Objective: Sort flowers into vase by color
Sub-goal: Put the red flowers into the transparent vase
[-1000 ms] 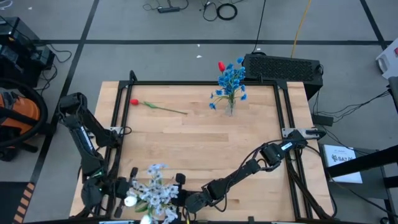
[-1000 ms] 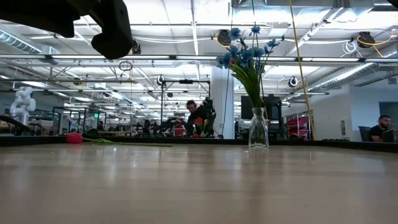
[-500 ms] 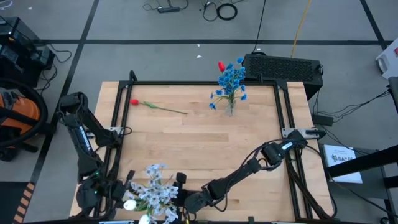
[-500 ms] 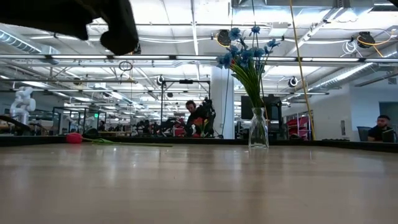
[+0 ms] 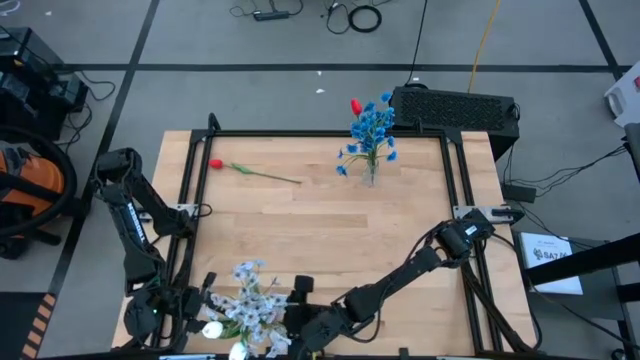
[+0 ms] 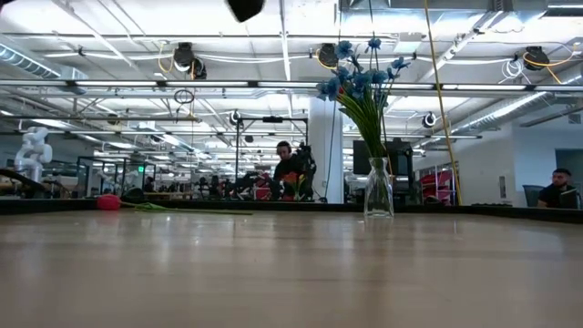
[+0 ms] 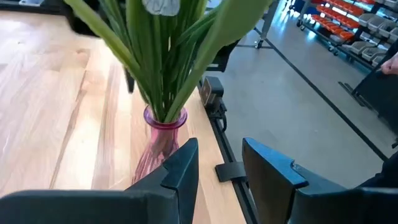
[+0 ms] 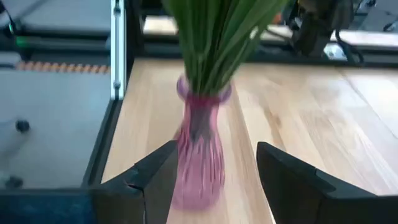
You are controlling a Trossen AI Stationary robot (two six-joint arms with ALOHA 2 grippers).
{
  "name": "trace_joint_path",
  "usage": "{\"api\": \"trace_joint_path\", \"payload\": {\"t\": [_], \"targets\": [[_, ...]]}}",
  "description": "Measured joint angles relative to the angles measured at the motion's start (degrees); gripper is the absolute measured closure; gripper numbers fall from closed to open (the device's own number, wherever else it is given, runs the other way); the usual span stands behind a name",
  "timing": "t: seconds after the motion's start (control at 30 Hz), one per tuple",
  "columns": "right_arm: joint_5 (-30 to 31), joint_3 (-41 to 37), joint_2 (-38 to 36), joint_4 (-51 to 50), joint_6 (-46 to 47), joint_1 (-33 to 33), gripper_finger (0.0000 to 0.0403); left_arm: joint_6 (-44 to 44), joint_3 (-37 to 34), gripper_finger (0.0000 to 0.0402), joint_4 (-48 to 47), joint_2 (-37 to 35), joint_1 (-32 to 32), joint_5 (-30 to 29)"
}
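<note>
A pink vase (image 8: pixel 199 158) with pale white-lavender flowers (image 5: pixel 250 305) and a white bud (image 5: pixel 210 328) stands at the table's near edge. My right gripper (image 8: pixel 214 177) is open, one finger on either side of the vase and clear of it. My left gripper (image 7: pixel 217 171) is open on the vase's left and just short of the pink vase (image 7: pixel 163 134), with nothing between its fingers. A clear vase (image 5: pixel 371 172) holding blue flowers (image 5: pixel 372 128) and a red bud (image 5: pixel 355 104) stands at the far edge. One red flower (image 5: pixel 215 165) lies flat at the far left.
A black frame (image 5: pixel 330 135) runs around the wooden table top. A black box (image 5: pixel 455 108) sits beyond the far right corner. The middle of the table (image 5: pixel 330 230) is bare wood. People sit in the room behind (image 6: pixel 290 173).
My right gripper has risen beside the pink vase. In the low view its dark shape has climbed almost out of the picture's top. The pink vase and both bunches of flowers stand where they were.
</note>
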Motion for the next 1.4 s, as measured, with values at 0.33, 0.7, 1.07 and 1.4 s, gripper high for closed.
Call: {"api": "trace_joint_path", "payload": {"t": [0.33,0.7,1.07,1.4], "targets": [[-0.4,0.1,-5.3,-28.6,34.3,3.6,0.0231,-19.3,0.1,0.0272,-10.8,-0.2,0.0,2.6],[-14.6,-1.3,-6.3,-51.9,52.9,8.7,0.0332,-62.8,0.1,0.0272,-39.4,-0.4,0.8,7.9],[-18.6,-6.4,-7.1,-51.8,42.6,5.4,0.04,-43.3,0.1,0.0318,-43.3,-0.4,15.2,23.3],[-17.8,-30.3,-25.5,-29.0,39.1,-4.7,0.0402,-10.6,-0.2,0.0344,-46.6,-1.9,30.8,24.5]]}}
